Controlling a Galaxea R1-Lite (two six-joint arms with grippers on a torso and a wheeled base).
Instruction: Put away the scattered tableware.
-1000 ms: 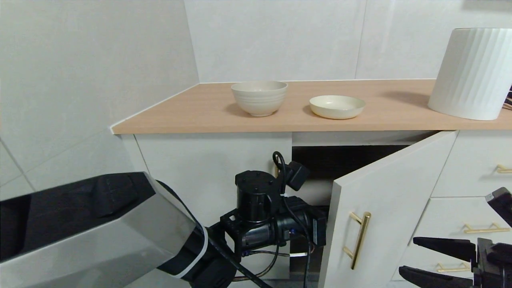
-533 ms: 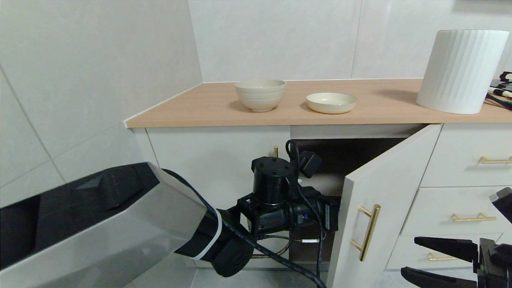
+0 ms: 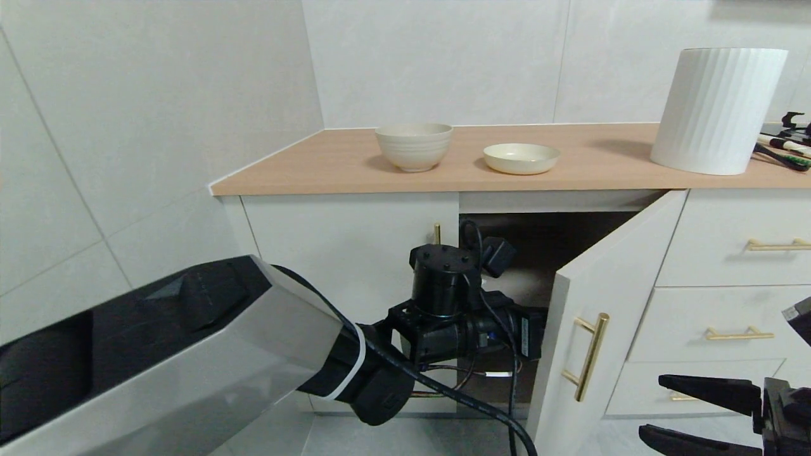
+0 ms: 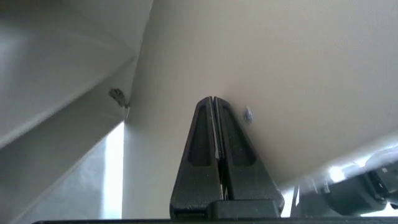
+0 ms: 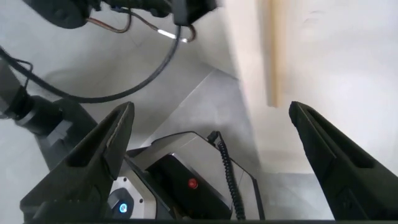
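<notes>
A cream ribbed bowl (image 3: 414,145) and a shallow cream dish (image 3: 521,158) stand side by side on the wooden countertop (image 3: 317,174). Below them a white cabinet door (image 3: 611,285) with a gold handle (image 3: 589,354) hangs open. My left wrist (image 3: 472,326) sits low at the cabinet opening, its fingers hidden behind the door. In the left wrist view my left gripper (image 4: 212,101) is shut, empty, its tips against the door's pale inner face. Low to the right of the door my right gripper (image 3: 659,405) is open and empty; the right gripper (image 5: 211,118) faces the door handle (image 5: 272,56).
A tall white ribbed container (image 3: 719,107) stands at the counter's right, with dark utensils (image 3: 782,145) beyond it. Drawers with gold handles (image 3: 776,244) fill the front right of the open door. A tiled wall closes the left side; grey floor lies below.
The whole head picture has shifted and drawn back, so the camera moved. The door now looks narrower, seemingly swung wider, with my left wrist still behind its edge.
</notes>
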